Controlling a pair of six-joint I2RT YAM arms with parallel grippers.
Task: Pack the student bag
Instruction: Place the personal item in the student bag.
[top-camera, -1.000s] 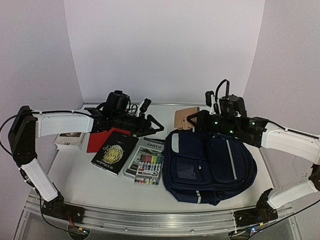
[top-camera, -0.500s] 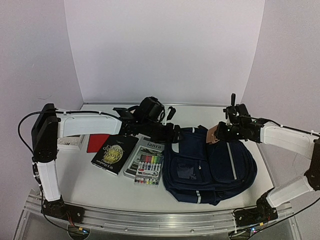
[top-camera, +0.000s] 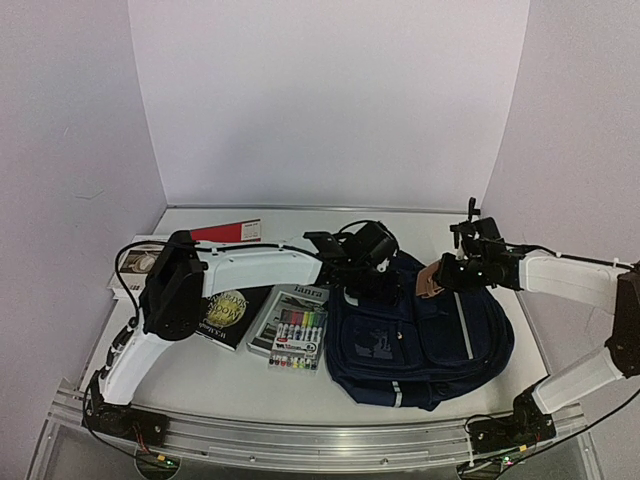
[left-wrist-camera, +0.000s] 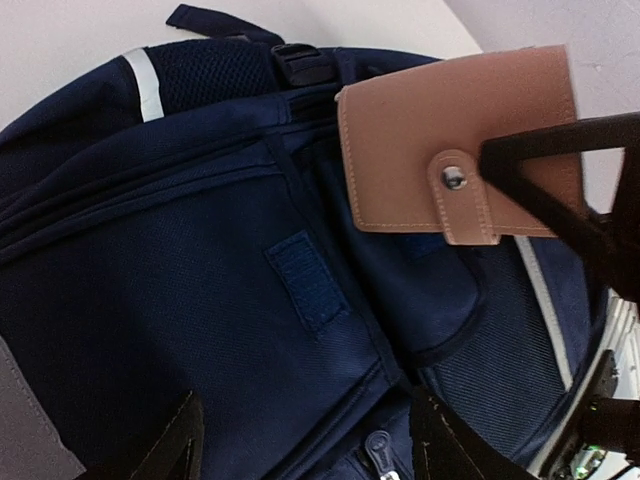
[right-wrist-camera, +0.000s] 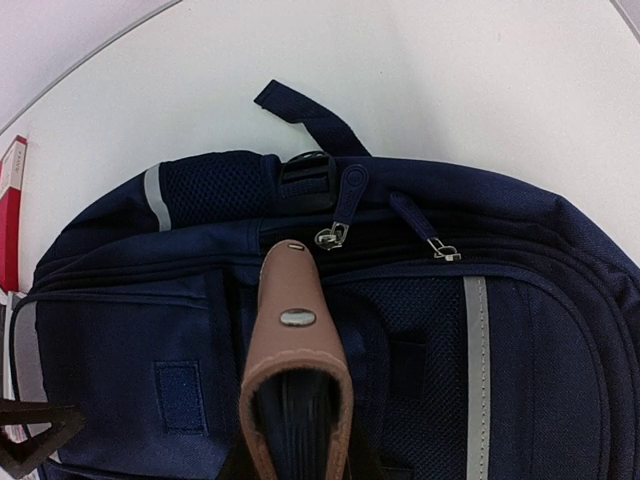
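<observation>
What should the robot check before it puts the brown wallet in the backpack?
1. Right gripper shut on the brown wallet: ok.
2. Brown wallet hanging over the top of the student bag: ok.
3. Top zipper open wide enough: cannot tell.
4. Left gripper holding the student bag open: not ok, its jaws stand open, gripping nothing.
5. Marker pack lying beside the student bag, out of the way: ok.

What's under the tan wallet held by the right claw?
The top of the large navy blue fabric backpack, by its zipper pulls. The tan leather snap wallet hides whether that pocket is open.
</observation>
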